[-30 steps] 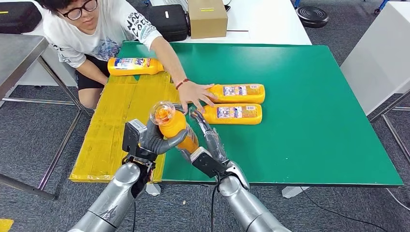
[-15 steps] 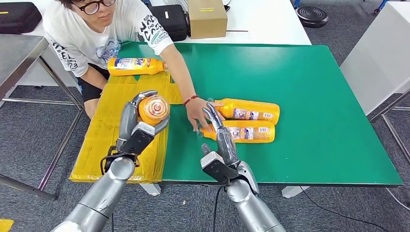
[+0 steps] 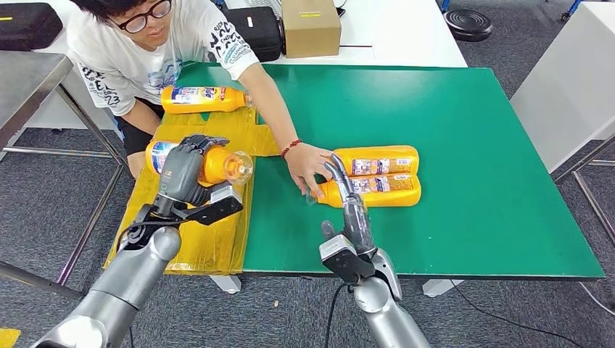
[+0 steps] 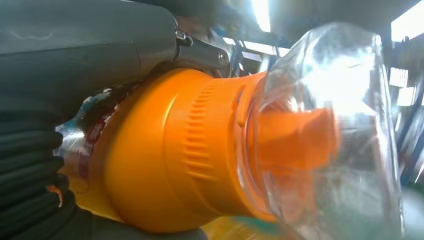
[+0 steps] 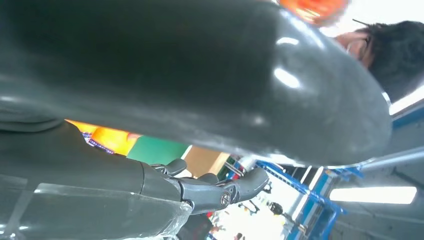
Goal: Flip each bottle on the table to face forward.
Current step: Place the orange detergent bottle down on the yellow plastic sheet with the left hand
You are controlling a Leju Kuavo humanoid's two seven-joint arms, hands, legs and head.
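The left hand (image 3: 183,170) wraps its fingers over an orange bottle (image 3: 207,163), holding it on its side above the yellow mat (image 3: 199,243), the clear cap (image 3: 238,166) pointing toward the green tabletop (image 3: 471,159). In the left wrist view the bottle's (image 4: 175,155) ribbed orange shoulder and clear cap (image 4: 330,135) sit just ahead of the hand (image 4: 60,75).

The right hand (image 3: 351,210) reaches forward over the green tabletop with its fingers stretched out straight and holding nothing; the fingertips are above the neck ends of two bottles. The near bottle (image 3: 377,190) and the far bottle (image 3: 381,161) lie side by side, touching, labels up.

A person's hand (image 3: 308,165) rests on the cap ends of those two bottles, just beside the right hand's fingertips.

A fourth bottle (image 3: 203,99) lies at the far edge of the mat, near the person (image 3: 145,51). Behind the tabletop stand a cardboard box (image 3: 310,25) and a black case (image 3: 255,30).
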